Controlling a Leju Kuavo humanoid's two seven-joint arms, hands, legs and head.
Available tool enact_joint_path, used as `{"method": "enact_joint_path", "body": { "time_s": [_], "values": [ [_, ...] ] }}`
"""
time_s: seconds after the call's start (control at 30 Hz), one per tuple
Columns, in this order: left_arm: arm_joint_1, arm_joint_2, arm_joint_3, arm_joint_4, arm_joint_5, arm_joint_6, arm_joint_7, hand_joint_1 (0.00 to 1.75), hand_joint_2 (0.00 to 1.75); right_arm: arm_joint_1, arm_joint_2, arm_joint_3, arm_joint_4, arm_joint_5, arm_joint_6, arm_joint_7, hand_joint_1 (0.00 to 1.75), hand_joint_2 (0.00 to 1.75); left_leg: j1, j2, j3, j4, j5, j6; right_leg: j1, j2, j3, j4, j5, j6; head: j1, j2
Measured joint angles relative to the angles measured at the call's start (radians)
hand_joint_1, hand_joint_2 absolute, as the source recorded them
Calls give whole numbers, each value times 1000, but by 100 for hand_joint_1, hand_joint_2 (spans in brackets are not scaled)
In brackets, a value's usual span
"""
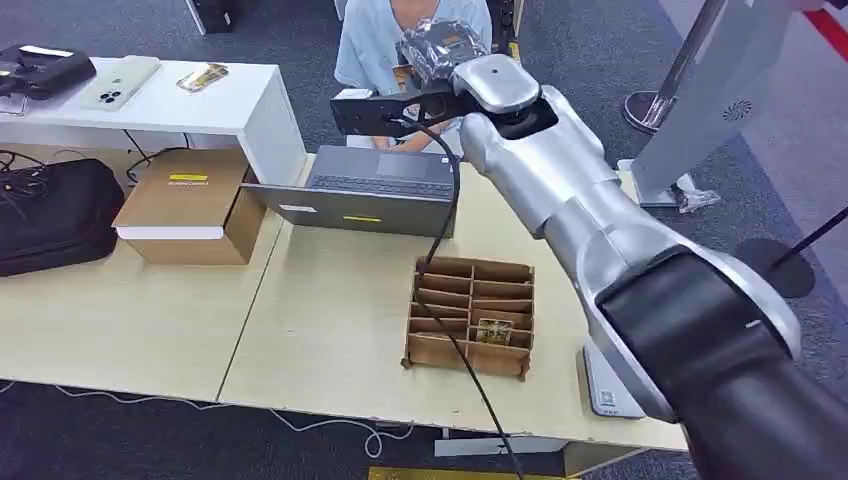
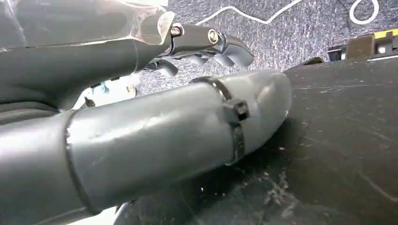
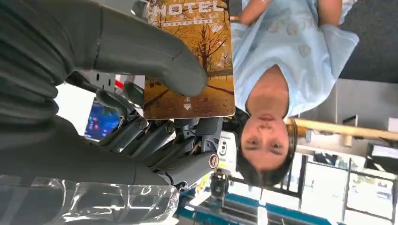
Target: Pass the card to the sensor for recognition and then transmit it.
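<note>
Card [image 3: 197,61], a glossy flat rectangle printed with golden autumn trees, sits pinched between the right hand's [image 3: 141,93] thick grey thumb and darker fingers [image 3: 141,136]; left hand [image 2: 206,47] is open, holding nothing.

Glossy printed card [image 3: 197,61]; matt grey plastic robot hand [image 3: 141,65]; corrugated cardboard divider tray [image 1: 470,318].

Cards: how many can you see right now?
2. One hotel card is held in the right hand, raised toward the person. Another card lies in a compartment of the cardboard divider box; other compartments may hide more.
</note>
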Motion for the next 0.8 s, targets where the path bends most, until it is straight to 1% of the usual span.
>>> {"method": "enact_joint_path", "body": {
  "time_s": [0.3,0.43,0.57,0.8],
  "values": [
    [-2,0,-1,0,0,-4,0,0,0,0,13,-2,43,-2,2,11,175,175,0,0,0,0,0,0,0,0,0,0,0,0,-1,0],
    [-2,-1,-2,0,-3,-4,0,0,0,0,13,-11,59,-6,29,62,175,175,0,0,0,0,0,0,0,0,0,0,0,0,0,0],
    [-4,-2,-5,0,-4,-6,0,0,0,1,11,-32,80,-18,33,108,175,175,0,1,0,0,0,0,0,1,0,0,0,0,-1,0],
    [-5,-3,-17,0,-5,-6,0,0,0,8,-7,-81,102,-38,27,148,175,175,0,0,0,0,0,0,0,1,0,0,0,0,-1,0]
  ]
}}
